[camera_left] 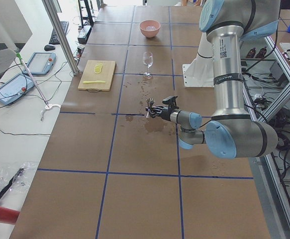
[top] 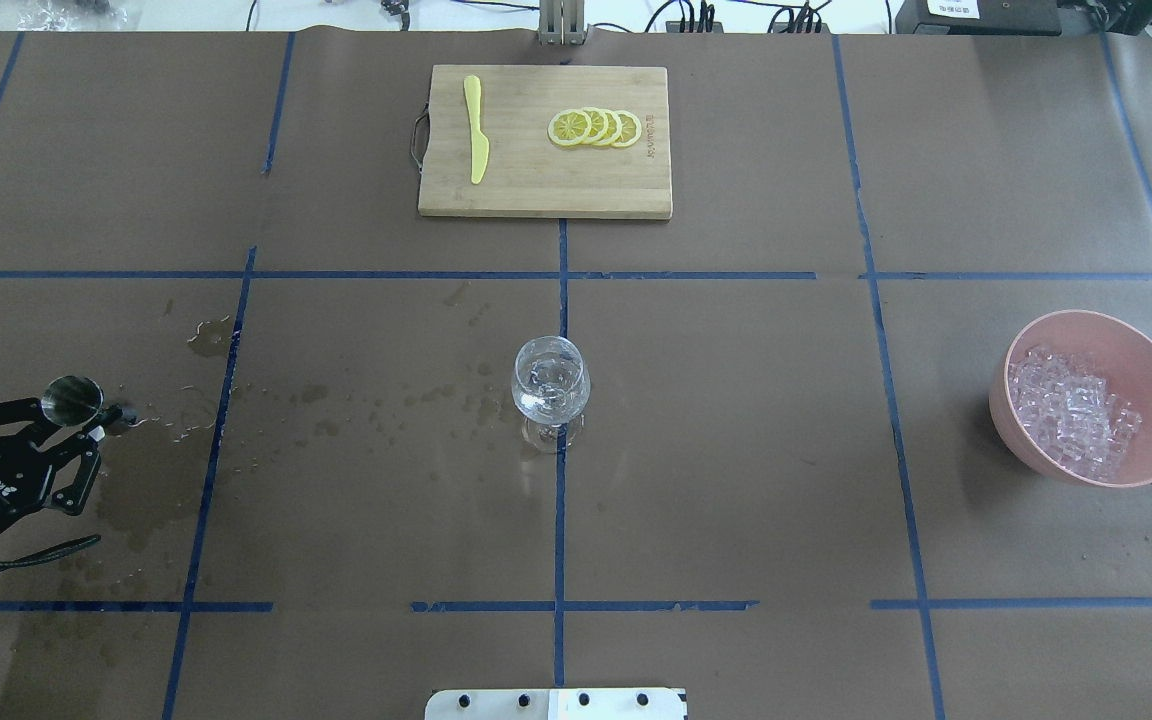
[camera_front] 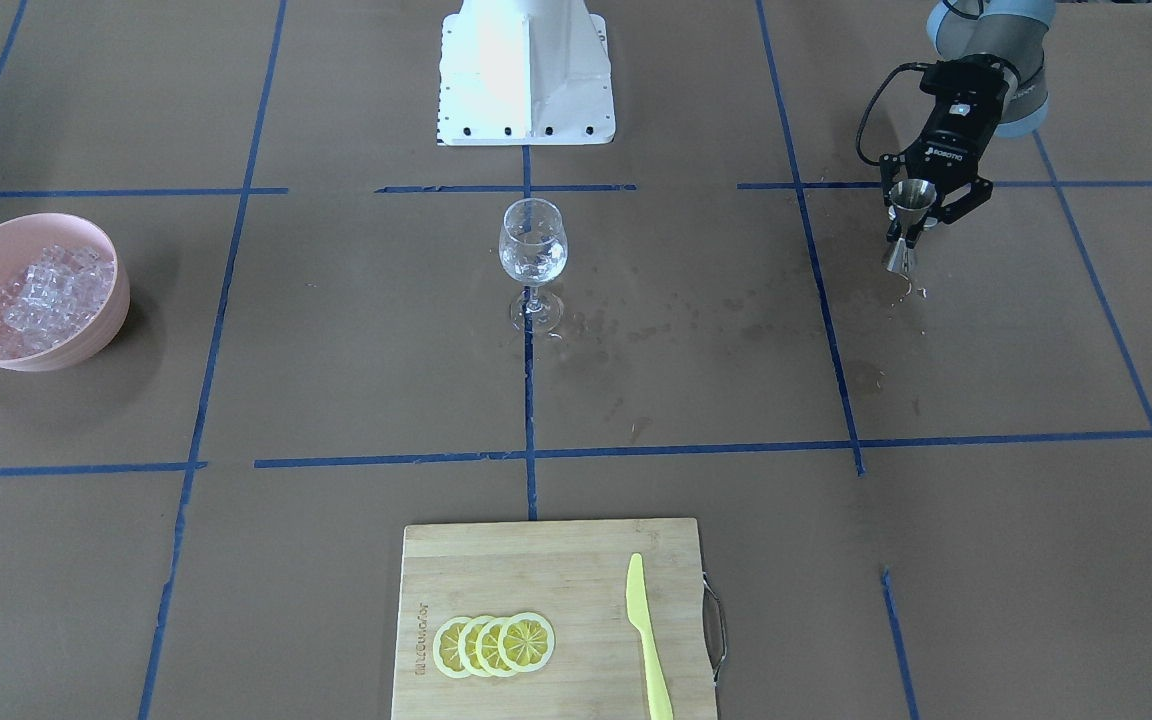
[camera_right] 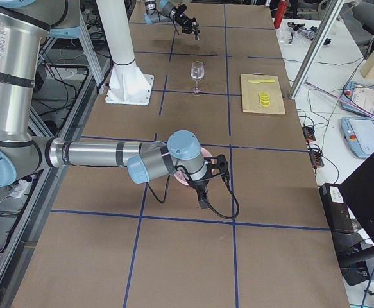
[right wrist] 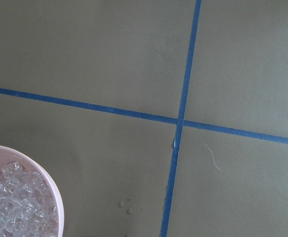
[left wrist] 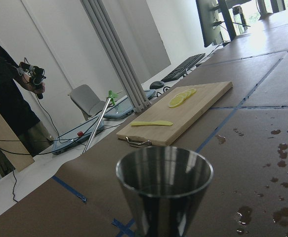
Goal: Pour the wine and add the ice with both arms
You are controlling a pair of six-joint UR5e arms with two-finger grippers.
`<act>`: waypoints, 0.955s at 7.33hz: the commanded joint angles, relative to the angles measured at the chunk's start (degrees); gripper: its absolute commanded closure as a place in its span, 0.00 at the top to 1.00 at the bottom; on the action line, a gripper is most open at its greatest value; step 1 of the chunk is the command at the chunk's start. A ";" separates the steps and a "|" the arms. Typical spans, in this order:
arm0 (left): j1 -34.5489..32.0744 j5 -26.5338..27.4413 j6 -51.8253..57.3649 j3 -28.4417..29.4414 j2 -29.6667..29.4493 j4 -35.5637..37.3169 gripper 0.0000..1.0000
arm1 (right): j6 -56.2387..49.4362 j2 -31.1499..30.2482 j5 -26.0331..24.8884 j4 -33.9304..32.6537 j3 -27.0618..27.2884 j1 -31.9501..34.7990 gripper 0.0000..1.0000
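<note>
My left gripper (camera_front: pixel 914 222) is shut on a steel jigger (camera_front: pixel 908 200) at the table's left side; the jigger also shows in the overhead view (top: pixel 71 398) and fills the bottom of the left wrist view (left wrist: pixel 163 190). A wine glass (camera_front: pixel 533 250) with clear liquid stands at the table's middle (top: pixel 550 385). The ice (camera_front: pixel 46 290) is heaped in a pink bowl (camera_front: pixel 96 335) at the right side (top: pixel 1071 410). My right gripper (camera_right: pixel 217 164) shows only in the exterior right view, over the bowl; it is open.
A wooden cutting board (top: pixel 536 190) at the far edge carries lemon slices (top: pixel 596 127) and a yellow knife (top: pixel 476 140). Wet drops and stains (top: pixel 336 400) spread between jigger and glass. The white pedestal (camera_front: pixel 526 80) stands at the robot's side.
</note>
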 commanded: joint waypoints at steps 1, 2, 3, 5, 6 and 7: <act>0.22 -0.45 -15.20 1.46 -0.32 0.18 0.00 | 0.04 0.00 0.00 0.00 0.24 0.00 1.00; 0.22 -2.71 -17.38 1.82 -0.41 1.31 0.00 | 0.04 0.00 0.00 0.00 0.15 0.00 1.00; 0.22 -3.08 -17.58 1.91 -0.58 1.58 0.00 | 0.04 0.00 0.00 0.00 0.15 0.00 1.00; 0.39 -3.09 -28.44 2.70 -2.15 4.55 0.00 | 0.22 -0.09 -0.09 2.01 -0.37 0.00 1.00; 0.40 -2.74 -28.83 6.01 -5.56 5.18 0.00 | 0.30 -0.44 -0.09 2.02 -0.29 0.00 1.00; 0.40 -2.56 -28.75 8.56 -7.85 5.19 0.00 | 0.30 -0.70 -0.09 2.11 -0.12 0.00 1.00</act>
